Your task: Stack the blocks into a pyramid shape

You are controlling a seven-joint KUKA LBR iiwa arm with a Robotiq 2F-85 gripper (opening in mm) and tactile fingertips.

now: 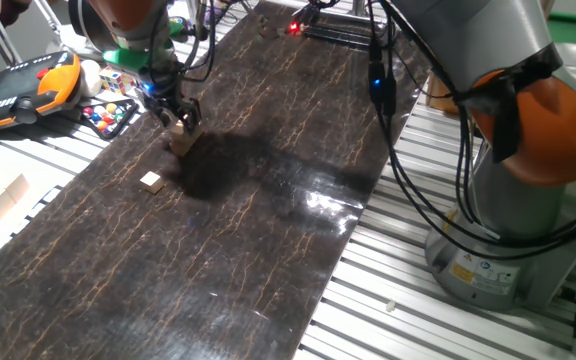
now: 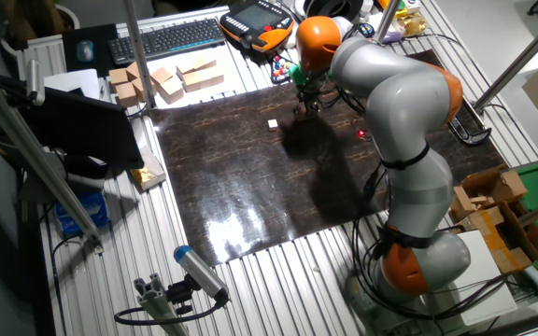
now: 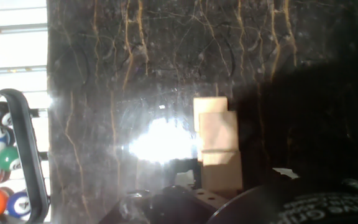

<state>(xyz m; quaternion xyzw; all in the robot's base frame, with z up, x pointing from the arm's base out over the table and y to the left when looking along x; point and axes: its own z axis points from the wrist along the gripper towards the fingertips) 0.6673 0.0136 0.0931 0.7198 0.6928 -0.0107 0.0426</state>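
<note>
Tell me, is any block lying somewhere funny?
One block sits alone on the dark mat, apart from the stack under the gripper. In the hand view the stack's cubes look a little shifted sideways, not lined up. Nothing looks spilled or broken.

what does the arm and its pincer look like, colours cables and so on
The arm is made of rounded light-grey segments with orange bands at the joints, on a grey base with a yellow warning label. Black cables hang loosely along it. The pincer is small and dark with two short fingers, below a hand section showing green and a blue light.
</note>
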